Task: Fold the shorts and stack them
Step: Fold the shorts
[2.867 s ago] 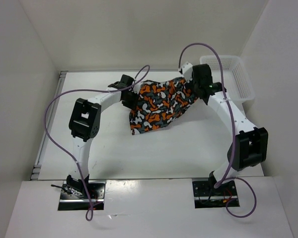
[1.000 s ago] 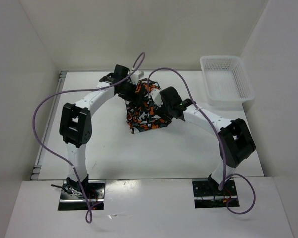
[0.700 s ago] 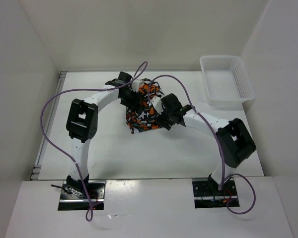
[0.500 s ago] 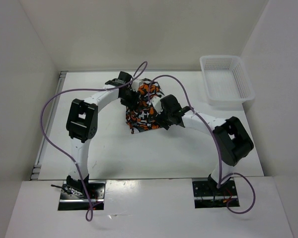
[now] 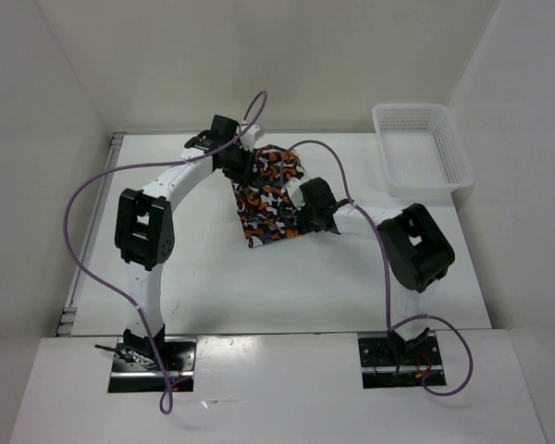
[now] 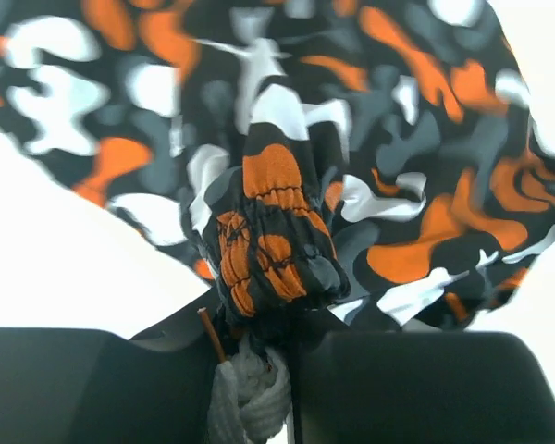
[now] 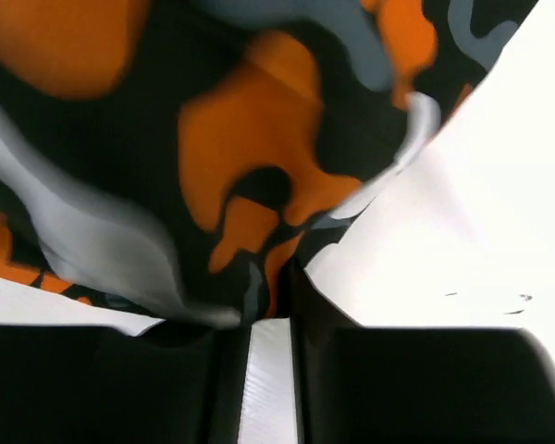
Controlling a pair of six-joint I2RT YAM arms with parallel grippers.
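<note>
The camouflage shorts (image 5: 270, 196) lie folded over on the table between the two arms, orange, black, white and grey blotches up. My left gripper (image 5: 238, 169) is at their far left corner, shut on the bunched elastic waistband (image 6: 273, 236) and its white drawstring (image 6: 250, 398). My right gripper (image 5: 302, 222) is at their near right edge, shut on a fold of the cloth (image 7: 250, 213). The cloth fills much of both wrist views.
A white mesh basket (image 5: 422, 148) stands at the back right of the table. White walls close in the table on the left, back and right. Purple cables loop above both arms.
The shorts went from spread wide between the grippers to folded in half. My right gripper swung left and came down toward me at the near right edge; my left gripper shifted slightly.
</note>
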